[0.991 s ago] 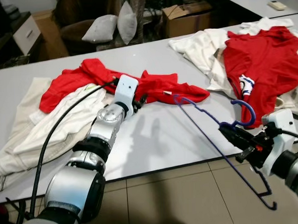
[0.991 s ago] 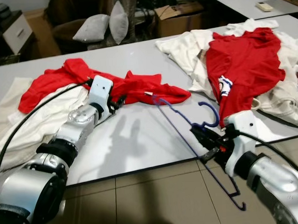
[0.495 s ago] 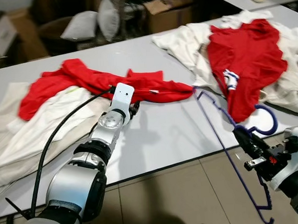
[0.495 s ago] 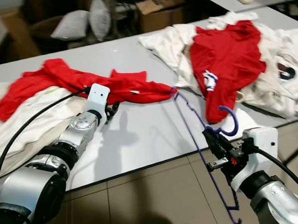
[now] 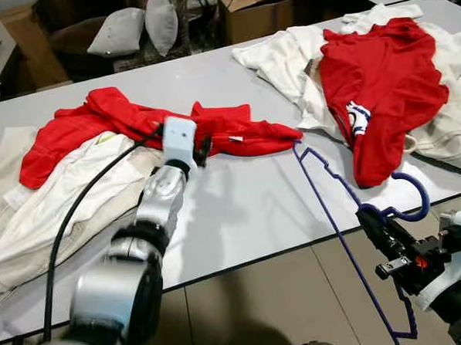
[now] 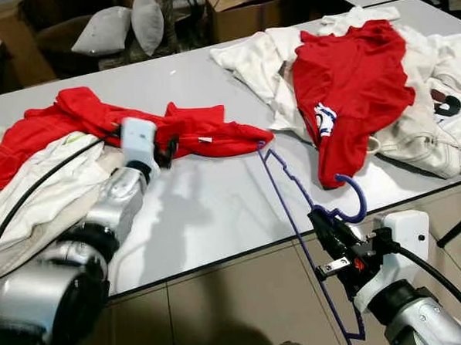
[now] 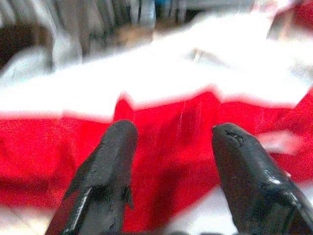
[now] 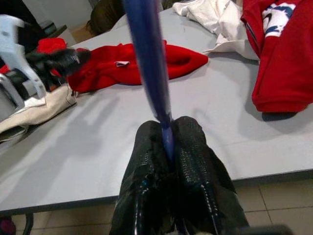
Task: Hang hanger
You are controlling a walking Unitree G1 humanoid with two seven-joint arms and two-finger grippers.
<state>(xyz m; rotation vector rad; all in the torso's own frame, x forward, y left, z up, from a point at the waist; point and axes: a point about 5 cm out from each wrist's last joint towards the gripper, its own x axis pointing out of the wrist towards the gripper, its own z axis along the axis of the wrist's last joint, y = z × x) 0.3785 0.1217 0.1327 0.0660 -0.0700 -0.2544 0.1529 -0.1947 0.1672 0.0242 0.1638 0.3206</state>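
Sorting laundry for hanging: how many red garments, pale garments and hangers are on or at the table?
Red garments: 2, the red garment by the left gripper and the red shirt.
Pale garment heaps: 2, the cream pile and the white pile.
Hangers: 1, the blue hanger in the right gripper.
Total: 5.

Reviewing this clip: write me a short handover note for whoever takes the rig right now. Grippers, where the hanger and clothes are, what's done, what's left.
Right gripper: shut on the blue hanger near its hook, at the table's near edge; the hanger's far corner is in the air above the table beside the red garment.
Left gripper: fingers open, poised at that red garment, not gripping it.
Another red shirt lies on white clothes to the right.
Done: hanger picked up.
Left: nothing is on the hanger yet; it is not hung anywhere.
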